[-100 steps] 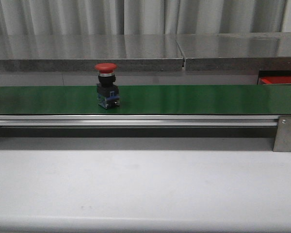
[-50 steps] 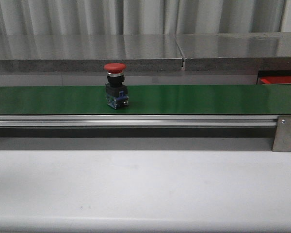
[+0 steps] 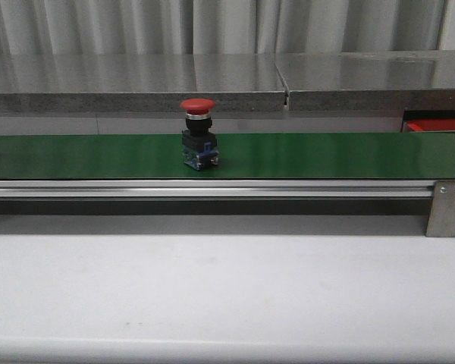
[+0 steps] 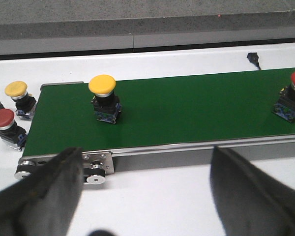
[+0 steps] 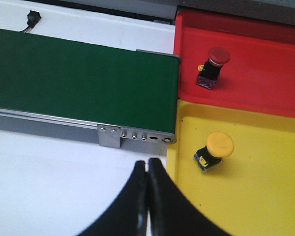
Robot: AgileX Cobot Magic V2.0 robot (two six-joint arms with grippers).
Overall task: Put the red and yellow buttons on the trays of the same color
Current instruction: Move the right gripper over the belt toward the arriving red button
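A red button (image 3: 198,133) stands upright on the green belt (image 3: 326,155); the left wrist view shows it as red button (image 4: 292,96). Behind it on the belt rides a yellow button (image 4: 104,98). Off the belt's end, another yellow button (image 4: 18,97) and red button (image 4: 5,129) stand on the white table. My left gripper (image 4: 145,162) hangs open over the table beside the belt, holding nothing. The red tray (image 5: 265,88) holds a red button (image 5: 214,66), and the yellow tray (image 5: 255,201) holds a yellow button (image 5: 215,151). My right gripper (image 5: 148,164) is shut and empty near the belt's end bracket.
The belt's metal rail (image 3: 212,189) and end bracket (image 3: 447,206) run along the near side. A stone counter (image 3: 212,76) stands behind the belt. A corner of the red tray (image 3: 438,125) shows at far right. A small black connector (image 5: 33,17) lies beyond the belt.
The red button has travelled to the right along the belt. A dark object has come into the front view at the belt's left edge.
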